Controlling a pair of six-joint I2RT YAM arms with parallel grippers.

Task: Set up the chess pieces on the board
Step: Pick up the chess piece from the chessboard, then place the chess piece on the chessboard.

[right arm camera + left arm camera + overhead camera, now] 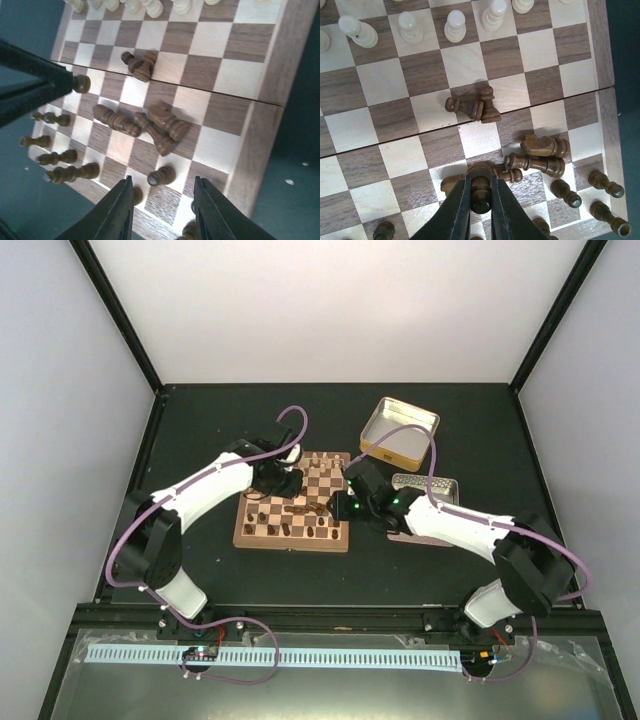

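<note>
The board (292, 502) lies at the table's middle. My left gripper (480, 176) is shut on an upright dark chess piece (481, 192) above the board's near rows; the top view shows it over the board's left half (283, 483). Several dark pieces lie toppled in a heap (540, 155), and two more lie near the centre fold (472, 106). Other dark pieces stand along the edge rows (607, 185). My right gripper (164, 182) is open, low over the board's right edge (352, 502), with a standing dark pawn (161, 175) just ahead of its fingertips.
Pale cream chessmen (455, 25) stand in rows on the far side of the board. An open metal tin (398, 430) and its lid (425, 487) lie to the right of the board. The left gripper's fingers (45, 82) reach into the right wrist view.
</note>
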